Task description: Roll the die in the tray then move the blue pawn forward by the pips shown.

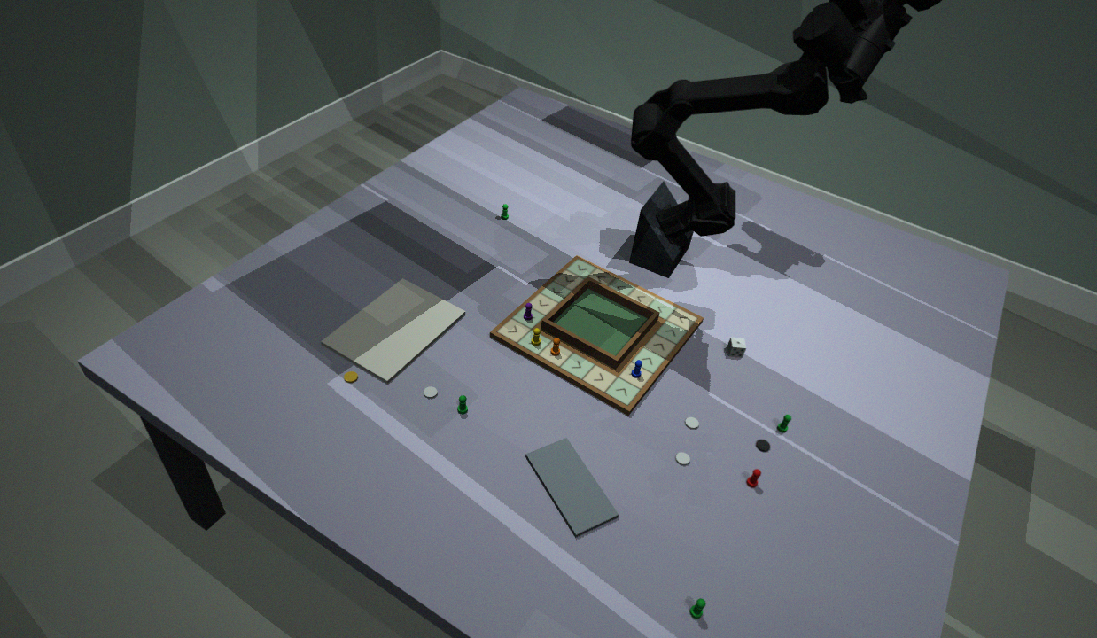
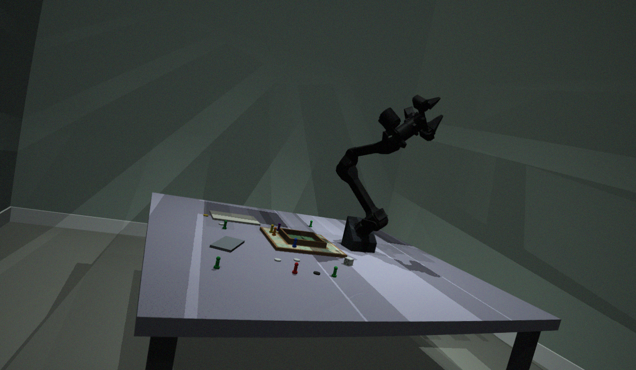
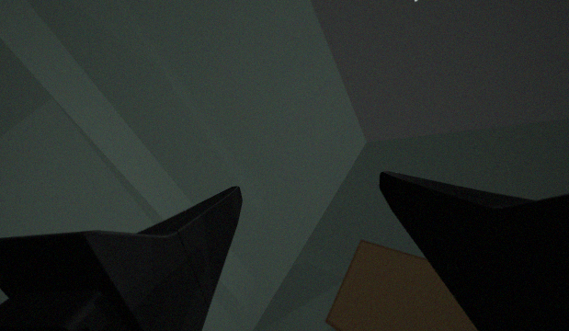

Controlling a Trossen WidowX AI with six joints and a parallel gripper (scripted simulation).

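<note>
My gripper (image 2: 441, 106) (image 3: 308, 187) is open and empty, high above the table and pointing up and away from the board. In the top view its fingers are mostly out of the frame. The white die (image 1: 735, 346) (image 2: 348, 261) lies on the table beside the board's right corner, outside the tray. The tray (image 1: 638, 343) (image 2: 314, 243), brown-walled with a green floor, sits in the middle of the board (image 1: 564, 374) (image 2: 311, 252) and holds nothing. The blue pawn (image 1: 637, 369) (image 2: 295, 242) stands upright on a track square near the board's front corner.
On the board stand a purple pawn (image 1: 528, 311), a yellow pawn (image 1: 536, 337) and an orange pawn (image 1: 556, 346). Around it are several green pawns, a red pawn (image 1: 753, 478) (image 2: 295, 268), several discs, a cream panel (image 1: 413, 341) and a grey panel (image 1: 571, 487) (image 2: 226, 243).
</note>
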